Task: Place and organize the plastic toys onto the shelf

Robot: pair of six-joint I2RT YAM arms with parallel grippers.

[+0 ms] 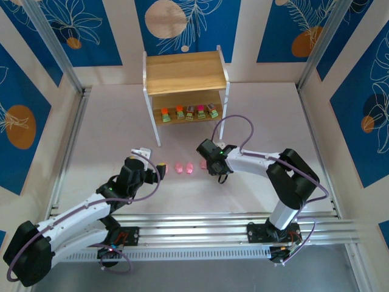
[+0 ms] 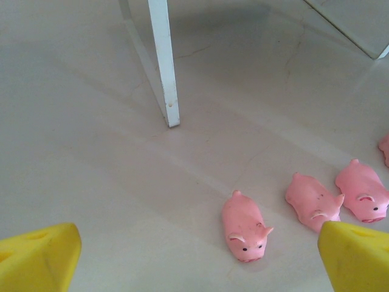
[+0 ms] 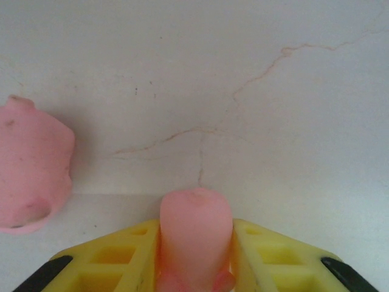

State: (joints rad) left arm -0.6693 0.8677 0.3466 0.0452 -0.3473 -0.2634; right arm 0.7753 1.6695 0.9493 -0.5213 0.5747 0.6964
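Five blocky pieces [image 1: 189,112] sitting on shelf [image 1: 184,73] lower board, done. Pigs [image 2: 246,228] lying loose in front of shelf, none shelved yet. R gripper [image 3: 196,249] pinching one pig [image 3: 196,225] betw. fingers. L gripper [image 1: 152,158] gaping wide, holding nothing.

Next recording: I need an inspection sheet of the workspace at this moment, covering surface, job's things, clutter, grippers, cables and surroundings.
Surface: pale tabletop with fine hairline cracks.
Job's things: shelf upright at the far side; five blocky toys lined up on its lower board; pink pigs in a row on the tabletop in front of it.
Clutter: nothing seen.
Grippers: left gripper open and empty, facing the pigs; right gripper has its fingers pressed against both sides of a single pig.
Cables: purple cables loop loosely along both arms, apart from the toys.
Surroundings: blue leaf-pattern wall panels; metal rail at the near edge.
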